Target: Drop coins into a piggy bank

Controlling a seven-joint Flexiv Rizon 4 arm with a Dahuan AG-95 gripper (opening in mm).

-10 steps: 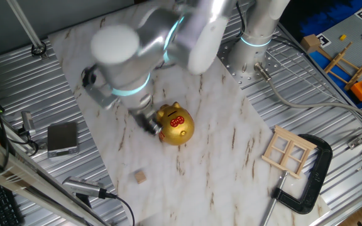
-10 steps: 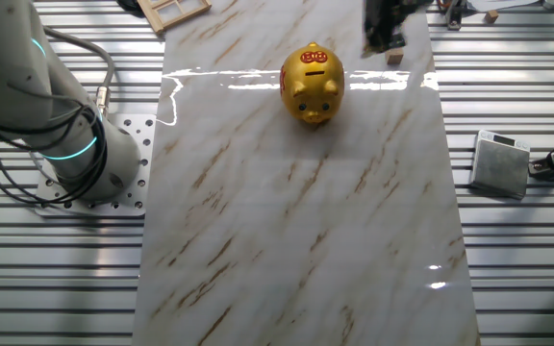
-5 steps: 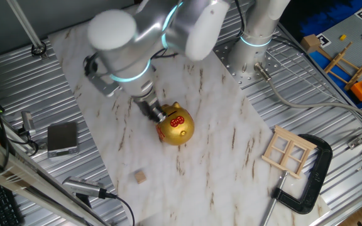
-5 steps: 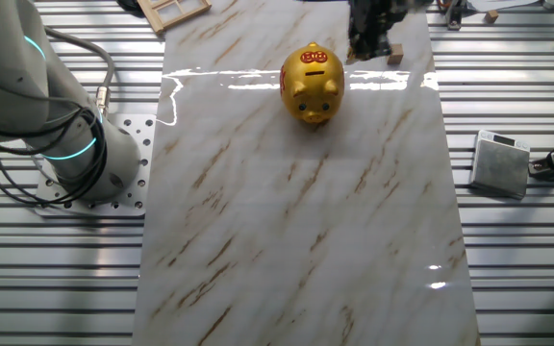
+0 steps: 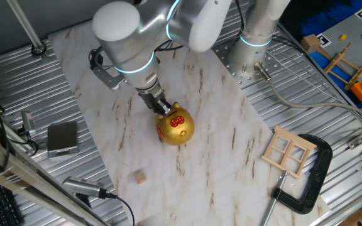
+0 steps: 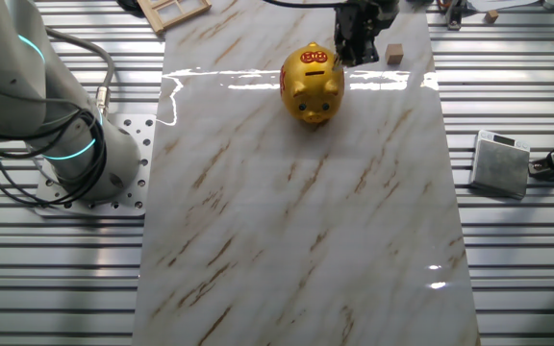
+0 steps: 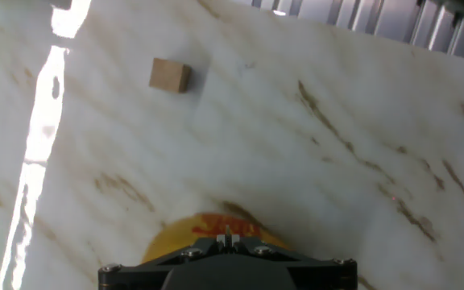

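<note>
We see gripper [image 5: 164, 110] poised at top of gold piggy bank [image 5: 175, 127]; jaws closed. Wooden block [image 5: 141, 177] lies apart on marble board [image 5: 219, 144].

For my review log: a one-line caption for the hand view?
Claw above the gold piggy bank; small wooden block lies apart on the marble table.

Shiny gold pig-shaped bank [image 5: 175, 128] [image 6: 314, 81] [image 7: 208, 234] upright on white marble slab, red patch with gold marks on top. Tiny tan-brown wooden block [image 5: 141, 177] [image 6: 392, 53] [image 7: 170, 75] flat on slab, well apart from bank.
</note>
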